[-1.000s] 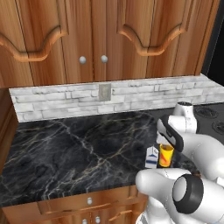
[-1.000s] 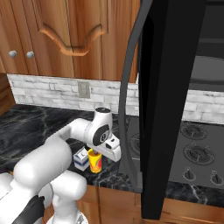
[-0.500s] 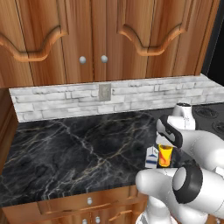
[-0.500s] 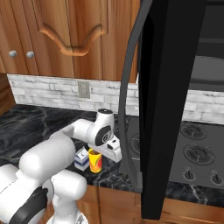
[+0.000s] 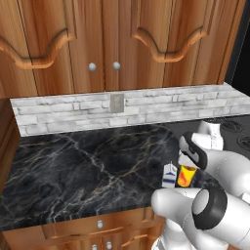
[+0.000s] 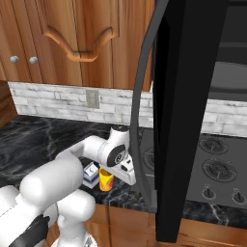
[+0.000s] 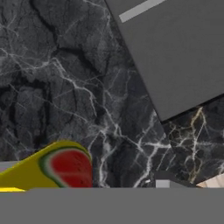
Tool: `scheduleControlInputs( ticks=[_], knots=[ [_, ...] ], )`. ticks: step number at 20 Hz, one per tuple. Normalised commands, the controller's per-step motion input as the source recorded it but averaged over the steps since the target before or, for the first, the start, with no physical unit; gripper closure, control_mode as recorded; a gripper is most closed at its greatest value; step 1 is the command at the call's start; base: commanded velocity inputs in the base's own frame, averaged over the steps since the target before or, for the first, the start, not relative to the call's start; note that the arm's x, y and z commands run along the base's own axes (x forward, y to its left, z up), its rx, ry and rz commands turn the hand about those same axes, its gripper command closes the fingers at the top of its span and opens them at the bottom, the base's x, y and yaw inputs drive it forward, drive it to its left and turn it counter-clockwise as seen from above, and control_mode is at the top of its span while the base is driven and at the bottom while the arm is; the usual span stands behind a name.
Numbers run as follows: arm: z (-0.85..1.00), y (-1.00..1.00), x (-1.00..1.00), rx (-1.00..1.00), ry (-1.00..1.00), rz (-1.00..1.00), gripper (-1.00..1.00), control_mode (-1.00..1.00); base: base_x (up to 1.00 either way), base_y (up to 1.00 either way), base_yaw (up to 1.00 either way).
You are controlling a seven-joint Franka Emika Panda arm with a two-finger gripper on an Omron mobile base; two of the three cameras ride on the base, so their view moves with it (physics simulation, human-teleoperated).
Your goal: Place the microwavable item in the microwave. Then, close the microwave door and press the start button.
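Since a second ago the arm has swung a little: its elbow has rolled rightward in the left base view, and the wrist has edged toward the stove side above the cup, while the cup has shifted and tipped a little to the right and the carton sits where it was.

Nearest the robot, the hand (image 6: 126, 170) hangs low over the front edge of the dark marble surface (image 5: 73, 166), just above and beside the microwavable item (image 5: 186, 176). Whether its fingers are spread or closed I cannot tell; the wrist hides them in both base views, and the hand view shows a broad grey band of the gripper along its bottom edge. That view catches the cup's yellow wall at its lower left, close by.

The cup stands tilted on the surface, touching or just beside the white-and-blue milk carton (image 5: 169, 175). It looks light and rigid, with a smooth, probably slippery side, so a grip across the mid-wall, below the orange rim, seems safest; the carton crowds one side. The cup's only marking is a red-and-green watermelon picture, no readable writing. The carton's print is too small to read.

Farther right, the microwave door (image 6: 185, 120) stands open with its curved grey handle (image 6: 140, 91), and behind it shows the grey interior of the microwave (image 6: 229, 72).
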Motion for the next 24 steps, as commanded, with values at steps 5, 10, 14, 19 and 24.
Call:
scheduleControlInputs(
  ticks=[5, 10, 14, 19, 24],
  knots=[
    [-0.23, 0.00, -0.05, 0.00, 0.00, 0.00, 1.00, -1.00, 0.00, 0.00, 0.00],
    [-0.19, 0.11, 0.00, 0.00, 0.07, 0.00, 1.00, -1.00, 0.00, 0.00, 0.00],
    [-0.06, 0.03, -0.04, 0.00, 0.02, 0.00, 1.00, -1.00, 0.00, 0.00, 0.00],
    [0.14, 0.00, -0.39, 0.00, -0.06, -0.09, 1.00, -1.00, 0.00, 0.00, 0.00],
    [0.46, 0.00, -0.51, 0.00, -0.05, -0.15, 1.00, -1.00, 0.00, 0.00, 0.00]
  ],
)
